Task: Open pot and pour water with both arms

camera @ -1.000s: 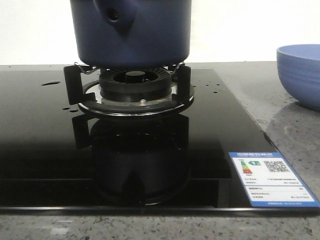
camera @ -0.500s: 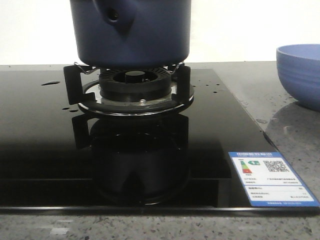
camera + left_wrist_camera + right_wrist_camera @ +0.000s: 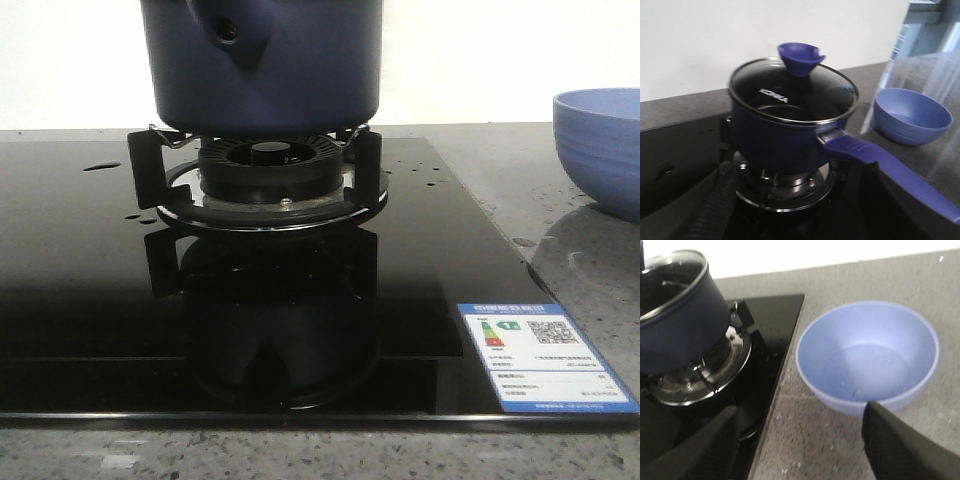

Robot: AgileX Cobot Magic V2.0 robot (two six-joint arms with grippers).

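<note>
The dark navy pot [image 3: 262,70] stands on the gas burner [image 3: 268,170], its handle stub with a round hole facing me. In the left wrist view the pot [image 3: 780,137] carries a glass lid [image 3: 792,95] with a blue knob [image 3: 799,57], and its long blue handle [image 3: 885,165] runs out towards the camera. My left gripper [image 3: 797,210] is open and empty, clear of the pot. My right gripper [image 3: 800,445] is open and empty over the counter, between the pot [image 3: 680,320] and the light blue bowl [image 3: 867,355].
The light blue bowl [image 3: 600,150] stands on the speckled grey counter [image 3: 590,270] right of the black glass hob [image 3: 90,260]. A white energy label [image 3: 540,355] is stuck on the hob's front right corner. A pale wall lies behind.
</note>
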